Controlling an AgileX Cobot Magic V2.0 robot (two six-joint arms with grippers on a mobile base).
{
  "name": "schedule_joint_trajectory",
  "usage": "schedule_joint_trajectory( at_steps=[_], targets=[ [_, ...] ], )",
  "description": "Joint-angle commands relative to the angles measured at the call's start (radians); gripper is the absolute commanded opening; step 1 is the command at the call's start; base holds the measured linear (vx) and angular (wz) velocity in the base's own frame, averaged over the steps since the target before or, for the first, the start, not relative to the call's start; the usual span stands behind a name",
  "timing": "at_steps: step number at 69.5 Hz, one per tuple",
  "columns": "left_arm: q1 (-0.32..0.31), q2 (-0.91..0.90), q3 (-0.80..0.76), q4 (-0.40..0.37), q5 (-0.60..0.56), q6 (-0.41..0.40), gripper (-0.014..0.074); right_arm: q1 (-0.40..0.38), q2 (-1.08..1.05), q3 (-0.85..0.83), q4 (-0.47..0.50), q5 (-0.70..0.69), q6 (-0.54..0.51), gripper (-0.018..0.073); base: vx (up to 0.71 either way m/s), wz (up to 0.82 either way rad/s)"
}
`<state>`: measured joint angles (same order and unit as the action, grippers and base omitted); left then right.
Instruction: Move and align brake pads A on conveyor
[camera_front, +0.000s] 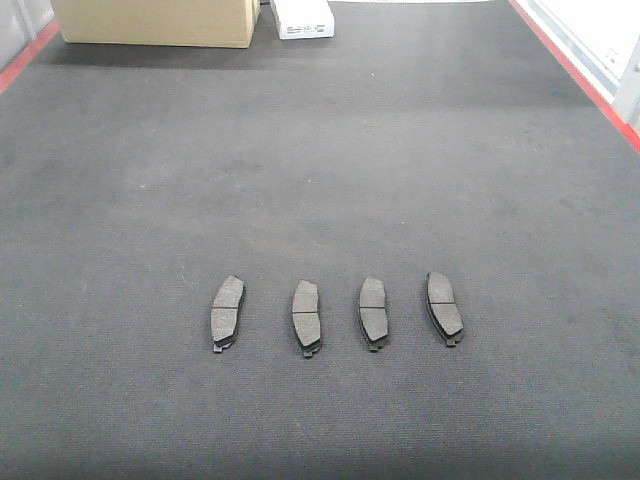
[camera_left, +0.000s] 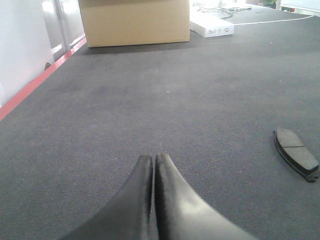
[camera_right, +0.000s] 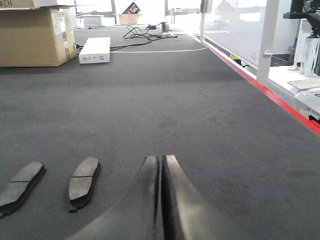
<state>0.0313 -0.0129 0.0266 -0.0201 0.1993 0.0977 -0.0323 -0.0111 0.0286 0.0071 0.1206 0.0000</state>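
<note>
Four brake pads A (camera_front: 337, 312) lie in a side-by-side row on the conveyor (camera_front: 320, 150), each apart from its neighbour, lengthwise toward a cardboard box (camera_front: 155, 22) and white box (camera_front: 303, 18) at the far end. Left fingers (camera_left: 154, 165) and right fingers (camera_right: 161, 165) are pressed together, clenched on nothing, above bare belt.

Ahead of the closed left gripper (camera_left: 152, 159) the conveyor (camera_left: 150, 95) lies bare up to a cardboard box (camera_left: 134, 21) and a white box (camera_left: 212, 25); one brake pad (camera_left: 296, 152) lies to its right. Two pads (camera_right: 83, 181) (camera_right: 20, 185) lie left of the closed right gripper (camera_right: 161, 160), with open belt ahead and to its right.
</note>
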Motion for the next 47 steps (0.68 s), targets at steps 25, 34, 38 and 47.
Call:
schedule_joint_trajectory(
  at_steps=[25, 34, 38, 47],
  targets=[
    [0.004, -0.013, -0.019, -0.004, -0.082, -0.009, -0.0006, -0.007, -0.014, 0.019, -0.007, -0.080, 0.000, -0.0006, 0.00, 0.00],
    [0.004, -0.013, -0.019, -0.004, -0.082, -0.009, -0.0006, -0.007, -0.014, 0.019, -0.007, -0.080, 0.000, -0.0006, 0.00, 0.00],
    [0.004, -0.013, -0.019, -0.004, -0.082, -0.009, -0.0006, -0.007, -0.014, 0.019, -0.007, -0.080, 0.000, -0.0006, 0.00, 0.00],
    [0.004, -0.013, -0.019, -0.004, -0.082, -0.009, -0.0006, -0.007, -0.014, 0.019, -0.007, -0.080, 0.000, -0.0006, 0.00, 0.00]
  ],
)
